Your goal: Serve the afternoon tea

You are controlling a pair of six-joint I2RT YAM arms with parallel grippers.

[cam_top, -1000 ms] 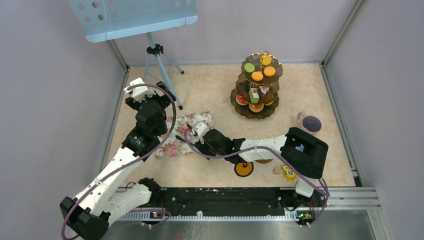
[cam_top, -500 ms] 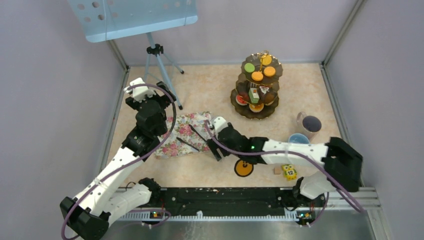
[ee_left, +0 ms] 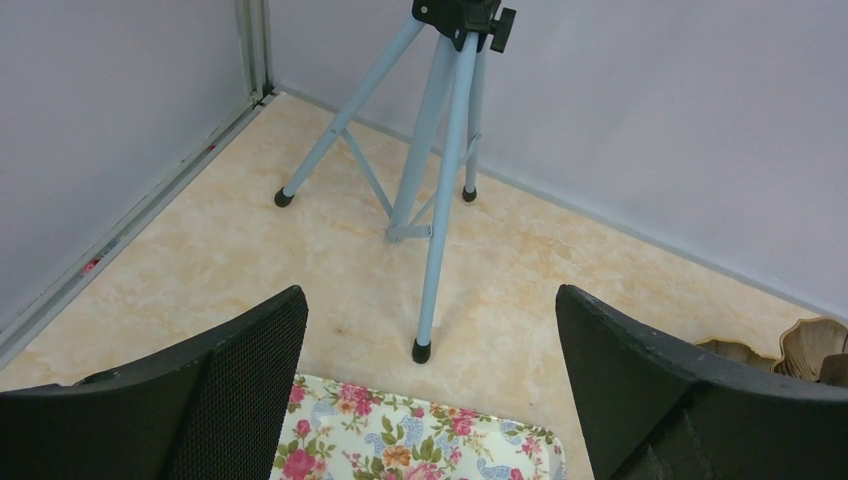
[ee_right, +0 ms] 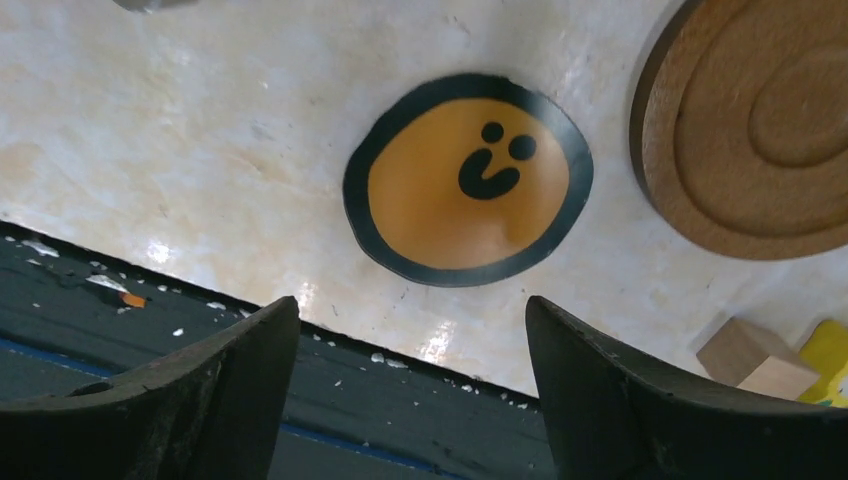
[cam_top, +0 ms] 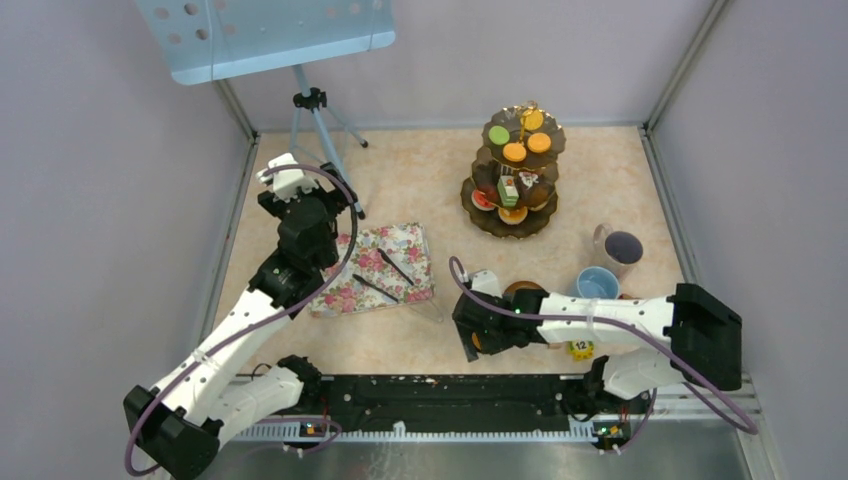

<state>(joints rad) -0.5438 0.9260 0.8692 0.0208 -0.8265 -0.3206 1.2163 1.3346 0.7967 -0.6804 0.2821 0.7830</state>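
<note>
The dark three-tier gold-trimmed stand [cam_top: 512,200] stands at the back right with orange, green and red pastries [cam_top: 514,152] and cake slices on it. Its edge shows in the left wrist view [ee_left: 812,342]. The grey mug [cam_top: 621,247] and the light blue cup [cam_top: 597,283] stand to the right. The brown saucer [cam_top: 522,290] lies beside my right arm and also shows in the right wrist view [ee_right: 760,130]. My right gripper [cam_top: 468,345] [ee_right: 410,400] is open and empty over the table's near edge. My left gripper [cam_top: 335,198] [ee_left: 430,400] is open and empty above the floral tray's far edge.
A floral tray [cam_top: 375,268] [ee_left: 400,440] holds two dark utensils [cam_top: 396,266]. An orange smiley disc [ee_right: 468,180] lies just past my right fingertips. A wooden cube [ee_right: 755,358] and the yellow owl block [cam_top: 580,349] lie nearby. A music stand tripod [cam_top: 318,130] [ee_left: 440,150] stands at the back left.
My right arm has swung from the tray to the right and nearer, now over the orange disc. Two utensils lie on the tray. The blue cup has come into view.
</note>
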